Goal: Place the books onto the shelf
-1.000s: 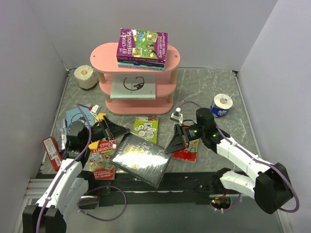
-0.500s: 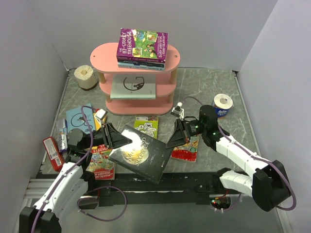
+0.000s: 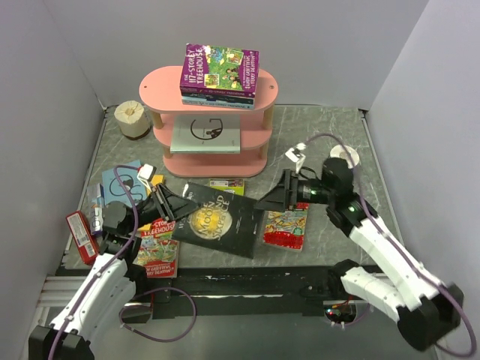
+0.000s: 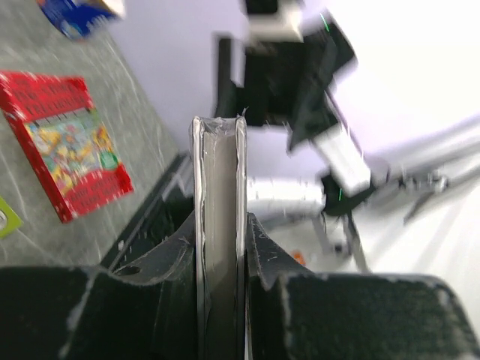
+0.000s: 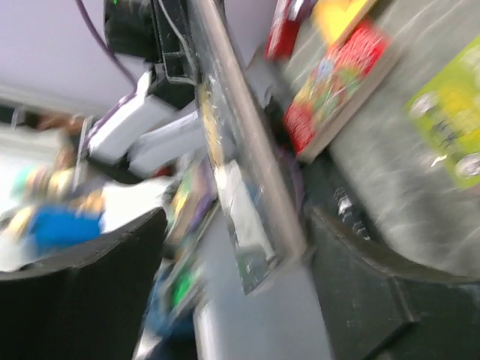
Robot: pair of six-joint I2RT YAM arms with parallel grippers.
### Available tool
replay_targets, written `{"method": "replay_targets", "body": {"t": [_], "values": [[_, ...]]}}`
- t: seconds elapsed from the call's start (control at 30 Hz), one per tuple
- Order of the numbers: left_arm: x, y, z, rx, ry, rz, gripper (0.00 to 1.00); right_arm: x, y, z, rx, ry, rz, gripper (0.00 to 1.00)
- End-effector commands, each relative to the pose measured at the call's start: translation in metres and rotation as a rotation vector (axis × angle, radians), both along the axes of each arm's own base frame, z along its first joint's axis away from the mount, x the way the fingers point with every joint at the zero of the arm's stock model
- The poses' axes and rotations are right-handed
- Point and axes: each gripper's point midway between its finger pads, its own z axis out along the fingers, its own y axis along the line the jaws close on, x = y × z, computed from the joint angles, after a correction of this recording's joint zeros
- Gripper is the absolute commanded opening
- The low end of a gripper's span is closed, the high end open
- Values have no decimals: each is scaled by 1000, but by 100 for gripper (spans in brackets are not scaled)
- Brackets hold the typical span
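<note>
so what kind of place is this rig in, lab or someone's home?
Most likely a lab test cell, not a home: grey marbled tabletop boxed in by plain pale walls, left arm and right arm bolted at its near edge, and staged props, a pink shelf and scattered books.

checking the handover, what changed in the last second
The left gripper closed on the black book at its left edge, and the right gripper opened, letting go of the right edge. The book shifted toward the shelf. The stacked books there and the red book stayed put.
</note>
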Motion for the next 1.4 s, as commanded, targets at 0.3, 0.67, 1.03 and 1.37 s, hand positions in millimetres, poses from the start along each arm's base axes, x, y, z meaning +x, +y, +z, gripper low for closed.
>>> {"method": "replay_targets", "body": {"t": [0.3,0.67,1.03,1.37], "values": [[61,19,85,-244,-36,265,1,9,-12,-13,125,-27,-223,95],[78,15,90,-244,-32,259,1,21,1,2,197,-59,-177,79],[90,9,86,-239,-11,237,1,44,16,14,277,-43,-142,35],[137,20,44,168,51,442,67,62,23,36,270,-93,-159,0]]}}
